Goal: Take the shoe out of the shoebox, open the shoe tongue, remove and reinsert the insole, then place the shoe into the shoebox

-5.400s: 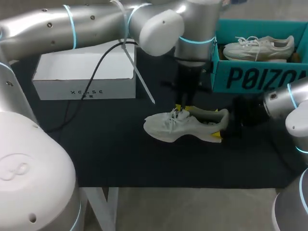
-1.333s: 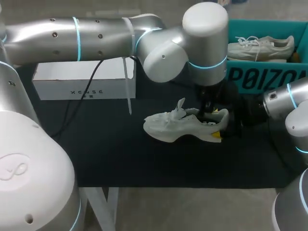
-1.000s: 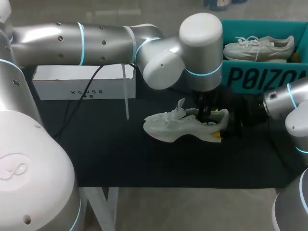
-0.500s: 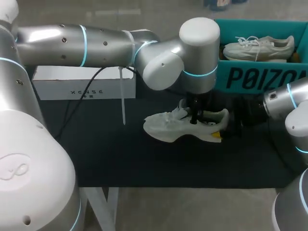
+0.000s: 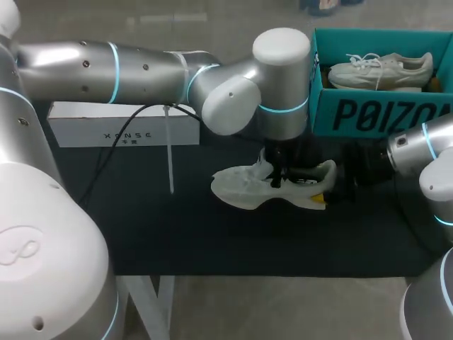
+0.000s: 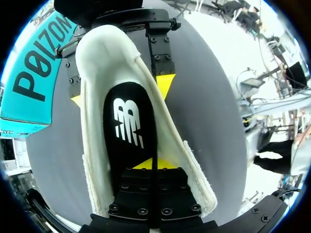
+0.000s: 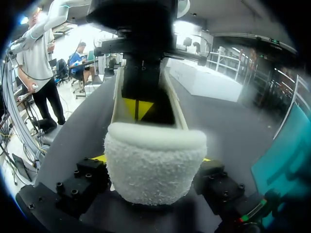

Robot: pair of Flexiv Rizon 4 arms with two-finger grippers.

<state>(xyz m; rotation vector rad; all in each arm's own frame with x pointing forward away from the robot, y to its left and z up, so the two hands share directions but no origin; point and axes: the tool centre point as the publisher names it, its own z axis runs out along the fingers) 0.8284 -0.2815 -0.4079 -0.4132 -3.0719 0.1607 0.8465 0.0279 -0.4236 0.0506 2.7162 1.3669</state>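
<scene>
Near the middle of the table, a touch toward its right edge, the pale shoe is found out of the box, sole down, toe toward the left edge. And it is pinned at the back: the right gripper is clamped on the padded heel, one yellow tip on either flank, both in contact. From above, the left gripper is sunk straight into the opening, its fingers drawn together over the black insole. Whether the insole's edge is actually nipped between them cannot be made out.

The tongue is seen lifted up and forward, so the opening step is judged done, and insole removal is taken to be the step in hand. Nothing of the insole is seen raised out of the shoe yet.

What is called for next: a sure pinch on the insole must be won first. Then a slow peel upward is wanted, not a yank, with the heel braced so the shoe is not dragged along.

At the far right corner the teal shoebox is parked, with a second shoe lying inside. A white box is set toward the far left, well apart from the action.
</scene>
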